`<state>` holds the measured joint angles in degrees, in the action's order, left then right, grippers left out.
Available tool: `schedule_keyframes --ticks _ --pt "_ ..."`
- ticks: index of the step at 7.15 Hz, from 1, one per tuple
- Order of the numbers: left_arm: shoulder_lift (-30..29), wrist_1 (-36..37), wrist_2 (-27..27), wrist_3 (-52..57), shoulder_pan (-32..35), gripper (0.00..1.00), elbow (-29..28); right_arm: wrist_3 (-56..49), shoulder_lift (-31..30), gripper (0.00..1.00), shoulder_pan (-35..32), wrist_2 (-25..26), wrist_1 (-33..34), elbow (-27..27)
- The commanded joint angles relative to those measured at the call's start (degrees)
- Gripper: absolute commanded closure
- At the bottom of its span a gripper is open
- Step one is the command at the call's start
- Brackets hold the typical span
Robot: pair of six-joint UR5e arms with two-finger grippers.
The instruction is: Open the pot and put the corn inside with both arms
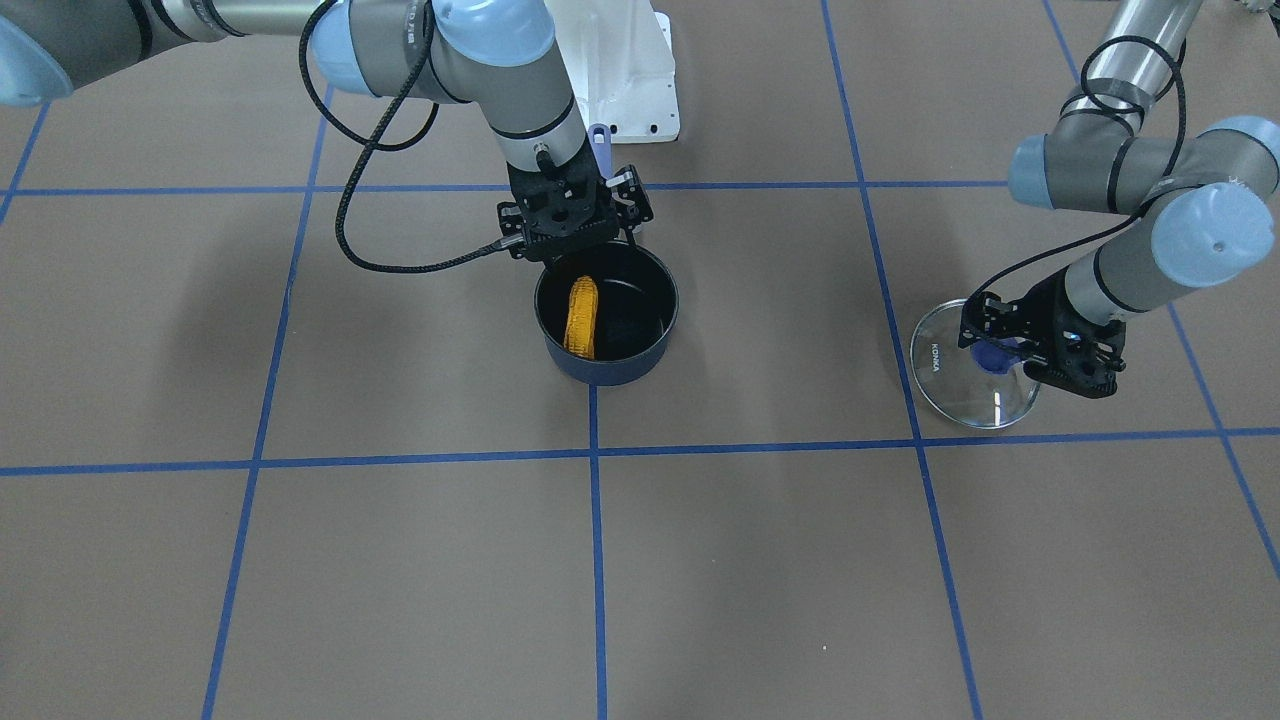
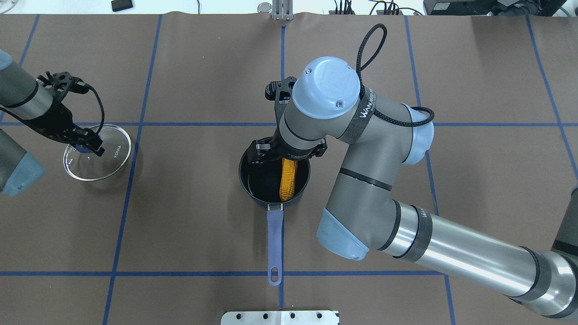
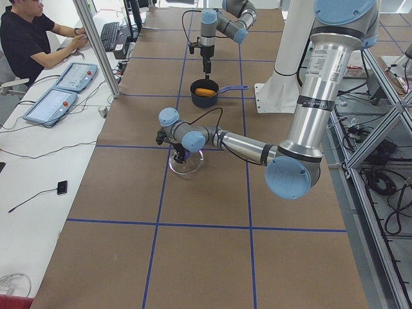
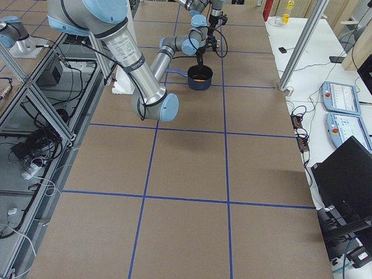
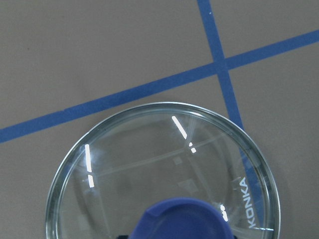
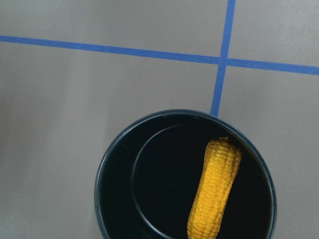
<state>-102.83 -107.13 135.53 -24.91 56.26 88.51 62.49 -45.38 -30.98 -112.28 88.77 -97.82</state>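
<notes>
The dark navy pot [image 1: 610, 372] stands uncovered at the table's middle, its periwinkle handle [image 2: 274, 234] pointing toward the robot. The yellow corn [image 1: 581, 317] lies inside it, against the wall; it also shows in the overhead view [image 2: 288, 179] and the right wrist view [image 6: 215, 189]. My right gripper [image 1: 588, 256] hangs just above the pot's rim on the handle side, open and holding nothing. My left gripper [image 1: 1000, 350] is shut on the blue knob [image 5: 184, 219] of the glass lid [image 1: 950, 390], which is at or just above the table far to the robot's left [image 2: 110, 158].
Blue tape lines form a grid on the brown table. The white robot base plate [image 1: 630, 80] sits behind the pot's handle. An operator [image 3: 26, 38] sits at a side desk with tablets [image 3: 55, 103].
</notes>
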Motion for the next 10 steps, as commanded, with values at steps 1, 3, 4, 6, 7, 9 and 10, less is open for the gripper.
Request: schedule_keyframes --ticks 1,3,4,6,7,9,10 --pt "0.1 0.0 0.0 0.1 0.0 0.34 -0.3 0.0 0.0 0.01 0.0 0.0 0.0 0.0" --pt "0.3 0.0 0.0 0.3 0.0 0.21 -0.3 0.0 0.0 0.01 -0.1 0.0 0.0 0.0" --pt "0.3 -0.2 0.0 0.3 0.0 0.09 0.0 -0.1 0.0 0.01 -0.4 0.0 0.0 0.0" --pt "-0.2 -1.6 2.2 -0.1 0.1 0.01 0.3 -0.6 -1.0 0.00 -1.7 -0.3 0.0 -1.4" --pt "-0.7 -1.5 2.3 0.0 0.3 0.00 0.7 -1.1 -4.9 0.00 -3.1 -0.6 0.0 -4.9" --pt "-1.5 -1.4 2.3 0.6 4.6 0.00 1.1 -3.2 -8.7 0.00 -6.4 -0.7 0.0 -6.9" --pt "-1.7 -1.4 2.3 0.9 7.3 0.00 1.6 -3.7 -9.2 0.00 -7.2 -0.7 -0.1 -6.9"
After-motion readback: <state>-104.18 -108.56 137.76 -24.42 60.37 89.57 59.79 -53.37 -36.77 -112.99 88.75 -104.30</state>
